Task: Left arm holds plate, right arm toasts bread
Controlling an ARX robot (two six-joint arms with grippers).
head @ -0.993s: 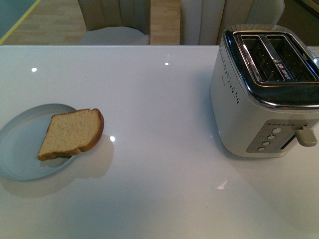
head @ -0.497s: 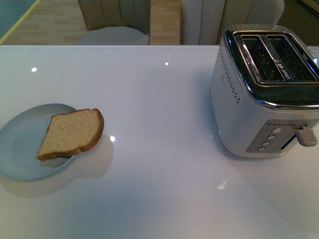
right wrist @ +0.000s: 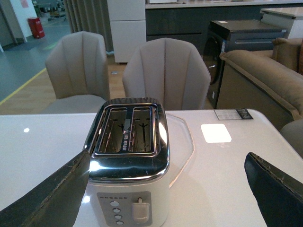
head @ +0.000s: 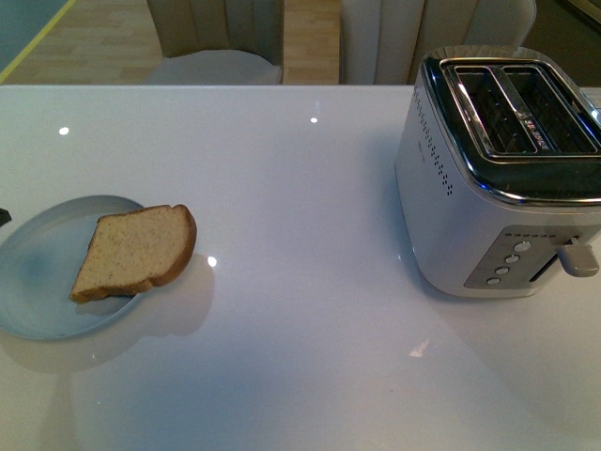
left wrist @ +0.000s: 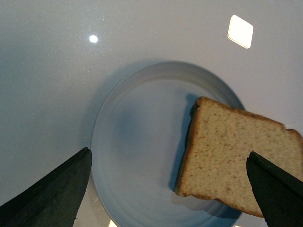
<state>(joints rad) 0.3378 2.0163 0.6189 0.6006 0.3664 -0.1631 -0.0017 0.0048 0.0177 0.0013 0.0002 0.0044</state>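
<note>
Over at 9 o'clock, bread (head: 136, 252) overhangs the plate (head: 38, 282) at its 3 o'clock; left gripper (left wrist: 168, 155) and right gripper (right wrist: 166, 157) both spread wide.

Front camera: high over the table's (head: 282, 169) near edge, angled down toward the far edge. Left wrist camera: close, straight down on plate (left wrist: 137, 156) and bread (left wrist: 232, 156) by the left edge. Right wrist camera: farther back, facing the toaster (right wrist: 130, 165) and far edge. Front view shares all three.

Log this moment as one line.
left gripper: open near plate, no grasp | right gripper: open facing toaster | bread: on plate, overhanging rim | toaster: slots empty
</note>
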